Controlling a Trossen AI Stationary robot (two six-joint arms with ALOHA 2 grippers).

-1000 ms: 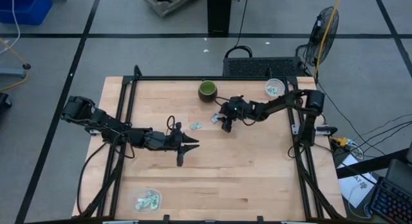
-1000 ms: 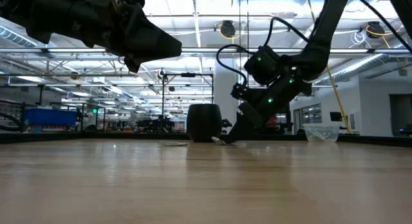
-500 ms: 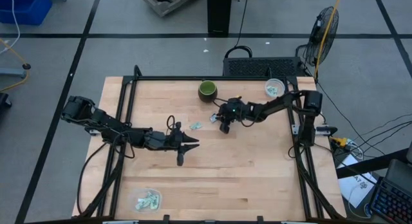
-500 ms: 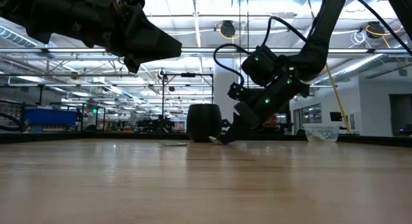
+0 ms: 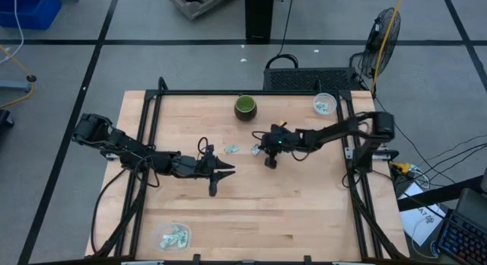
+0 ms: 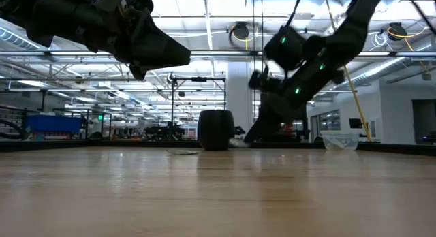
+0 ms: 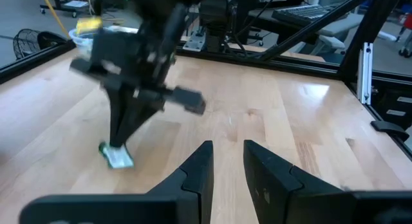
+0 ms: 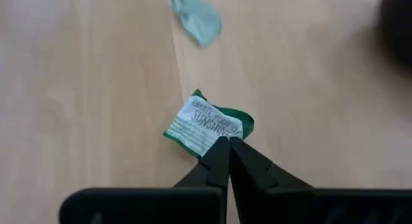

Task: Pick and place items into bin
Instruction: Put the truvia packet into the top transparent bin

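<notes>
Right gripper (image 8: 228,147) jaws clamped on packet (image 8: 207,125) edge; packet lies ahead of the tips. Left gripper (image 7: 226,165) jaws apart, idle mid-counter.

The table top (image 5: 304,204) is showing pale, smooth wood with a faint sheen and visible grain. The packet (image 8: 207,126) is looking like crinkled, slightly glossy printed foil or plastic wrap. The right gripper (image 8: 228,161) fingers are appearing as matt black plastic. The round bowl (image 5: 245,106) is looking glossy dark green.
</notes>
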